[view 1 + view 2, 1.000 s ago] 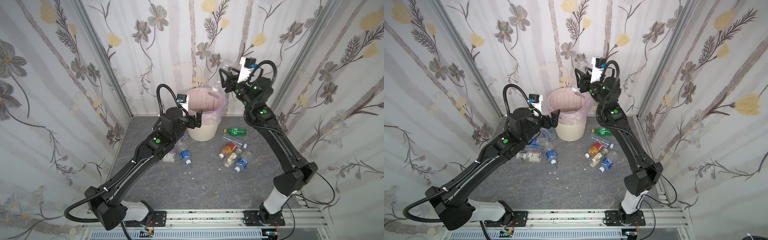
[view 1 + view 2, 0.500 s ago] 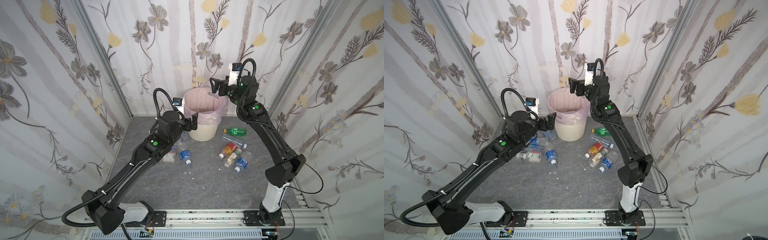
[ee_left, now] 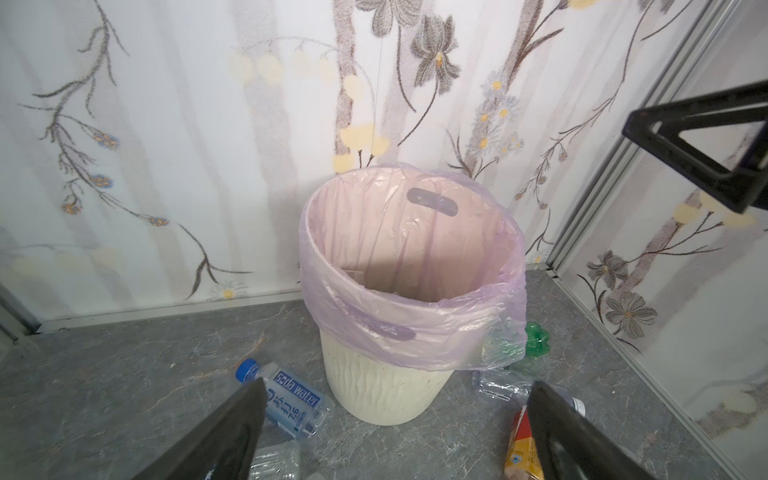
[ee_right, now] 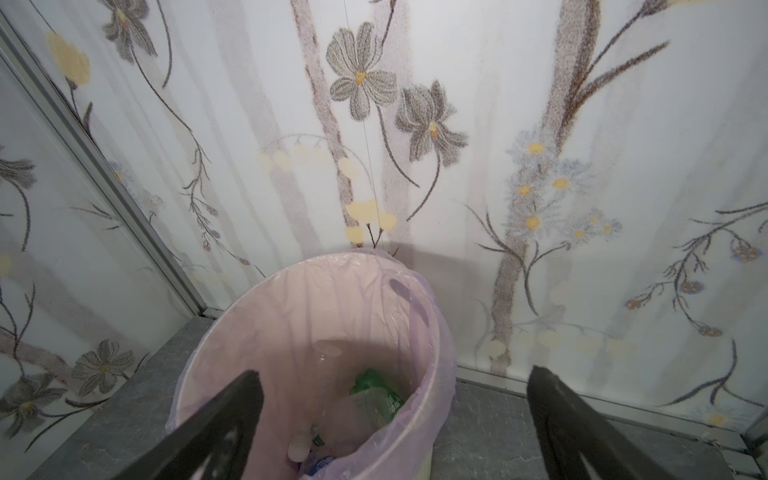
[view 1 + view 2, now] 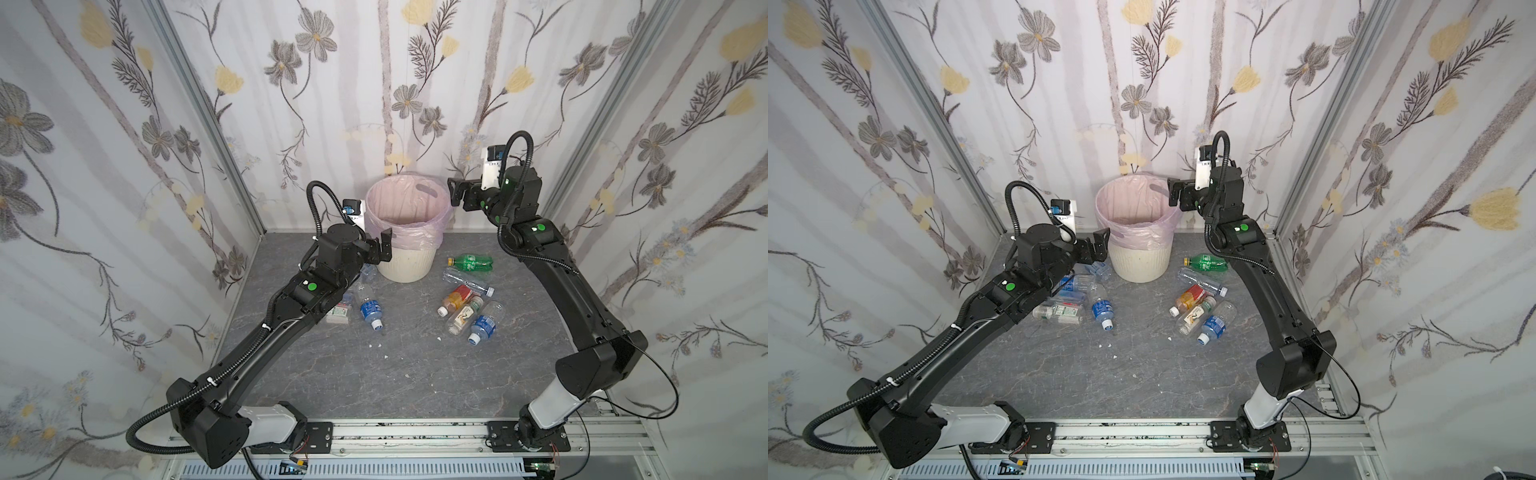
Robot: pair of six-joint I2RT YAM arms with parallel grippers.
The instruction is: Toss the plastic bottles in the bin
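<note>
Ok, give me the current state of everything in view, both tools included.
Round cream-white ribbed plastic bin with pink bag: upright, open, bottles inside.
Left tool: open, empty, beside the bin.
Right tool: open, empty, up by the bin's rim.
Green plastic bottle right of the bin: lying, capped.
Orange bottle with red label: lying, capped.
Clear plastic bottle with blue label: lying, capped.

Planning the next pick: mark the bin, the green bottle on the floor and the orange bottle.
bin [image 5: 405, 266], in a top view, ribbed wall.
green bottle [image 5: 471, 262], in a top view, label.
orange bottle [image 5: 456, 297], in a top view, body.
</note>
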